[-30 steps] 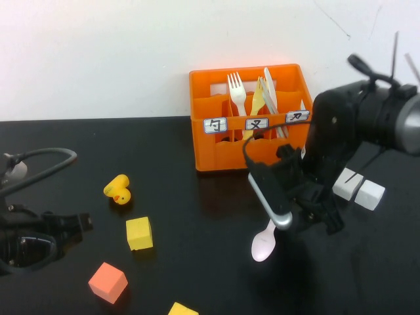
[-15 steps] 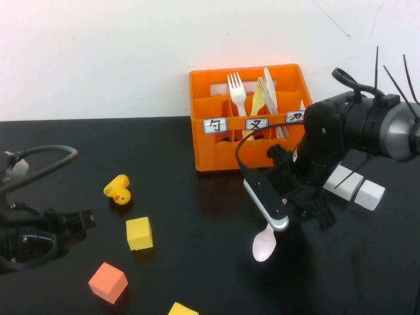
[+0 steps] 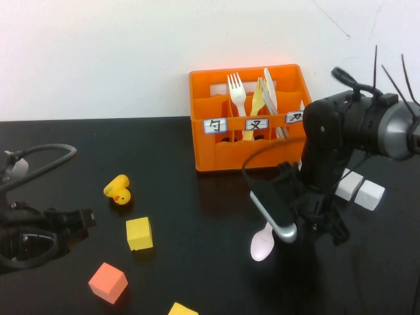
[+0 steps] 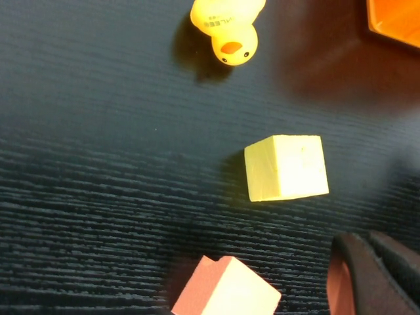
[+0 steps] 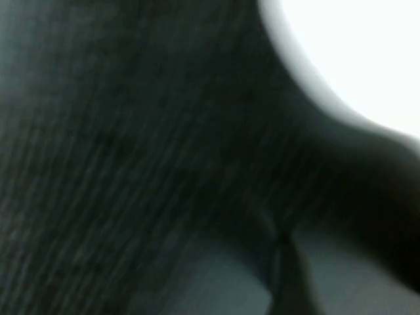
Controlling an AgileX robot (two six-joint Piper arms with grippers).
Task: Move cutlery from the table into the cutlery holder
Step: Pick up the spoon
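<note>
1. Right gripper hung low over the spoon's handle, at five o'clock from the orange crate; whether its fingers were apart, I could not tell.
2. White spoon lay on the black table, bowl toward six o'clock.
3. Left gripper sat parked at nine o'clock, spread unclear.
4. Judged step: grasping. Next: clamp the handle, lift, carry toward eleven o'clock.
</note>
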